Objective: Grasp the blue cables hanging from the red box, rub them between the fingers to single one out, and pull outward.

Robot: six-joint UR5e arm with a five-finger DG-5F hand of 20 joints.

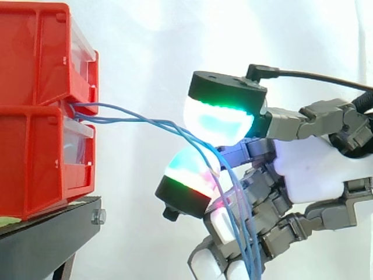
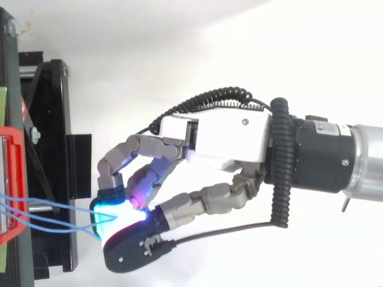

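Beside red box [image 1: 35,157], hand [image 1: 309,166] pinching blue cables [image 1: 145,121] (fingers [image 1: 300,121] curled)

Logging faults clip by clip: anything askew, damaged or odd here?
Nothing stands out. The red bins sit stacked on the black stand; the blue cables run unbroken from them into the hand, pinched between its pads.

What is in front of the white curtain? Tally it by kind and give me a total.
red bins: 2
blue cables: 3, as far as the overlapping strands can be told apart
black stand: 1
robot hand: 1
total: 7
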